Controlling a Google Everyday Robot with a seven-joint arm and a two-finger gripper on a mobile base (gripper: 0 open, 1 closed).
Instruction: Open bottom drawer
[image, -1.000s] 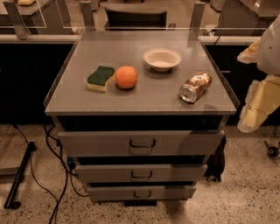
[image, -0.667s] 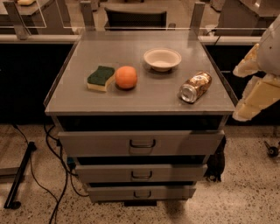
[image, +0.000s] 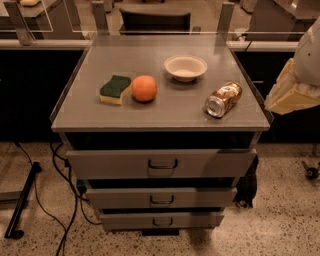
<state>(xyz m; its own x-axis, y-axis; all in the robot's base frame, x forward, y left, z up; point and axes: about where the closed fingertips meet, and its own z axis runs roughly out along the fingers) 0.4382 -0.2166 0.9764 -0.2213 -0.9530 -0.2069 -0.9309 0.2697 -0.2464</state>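
The bottom drawer (image: 162, 220) is the narrowest grey front, lowest on the cabinet, with a small dark loop handle (image: 163, 221) at its centre. Above it are the middle drawer (image: 161, 198) and the top drawer (image: 162, 162). My gripper (image: 292, 93) shows as a cream-coloured part under the white arm at the right edge. It hangs beside the cabinet top's right side, well above and to the right of the bottom drawer, and touches nothing.
On the cabinet top (image: 165, 112) lie a green-and-yellow sponge (image: 115, 89), an orange (image: 144, 88), a white bowl (image: 185, 67) and a can on its side (image: 223, 99). Cables (image: 65, 200) and a stand's dark foot (image: 22, 210) lie on the floor at the left.
My gripper has been closing at the right edge of the view. The drawers and the things on the cabinet top have not moved.
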